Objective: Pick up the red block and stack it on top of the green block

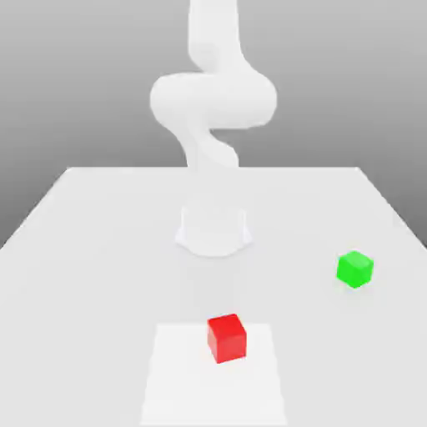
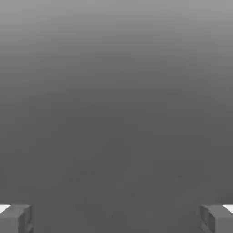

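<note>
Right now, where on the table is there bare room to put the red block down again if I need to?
Bare table lies at the exterior view's left of the arm's base, and between the red block and the green block. Nowhere is crowded.

We saw a broad white table [image 1: 100, 217] that ran away from the camera and narrowed toward its far edge. On its near part lay a paler, slightly brighter rectangular patch [image 1: 179, 384] that reached the lower edge of the exterior view. Behind the table stood a plain grey backdrop [image 1: 75, 75], lighter high up and darker toward the table's far edge, with no seams or fittings. The light was soft and even, and shadows were faint.
</note>
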Robot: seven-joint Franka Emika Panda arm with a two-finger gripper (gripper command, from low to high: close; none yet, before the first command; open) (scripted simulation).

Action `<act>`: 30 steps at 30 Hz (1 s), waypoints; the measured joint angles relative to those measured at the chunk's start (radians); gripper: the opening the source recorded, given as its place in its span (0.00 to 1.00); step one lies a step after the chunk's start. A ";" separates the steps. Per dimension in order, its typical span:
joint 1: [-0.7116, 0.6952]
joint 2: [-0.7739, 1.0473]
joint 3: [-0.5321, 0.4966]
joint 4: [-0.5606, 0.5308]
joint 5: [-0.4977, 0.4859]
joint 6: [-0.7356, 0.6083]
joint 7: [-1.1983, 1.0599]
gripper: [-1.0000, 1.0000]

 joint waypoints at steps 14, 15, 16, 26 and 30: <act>0.090 0.508 -0.047 -0.365 0.023 0.336 -0.199 0.50; 0.096 0.549 -0.049 -0.394 0.017 0.363 -0.209 0.50; 0.096 0.594 -0.046 -0.423 0.011 0.392 -0.220 0.50; 0.076 0.928 -0.011 -0.453 0.030 0.661 -0.267 0.00; 0.075 0.928 -0.011 -0.453 0.028 0.660 -0.265 0.00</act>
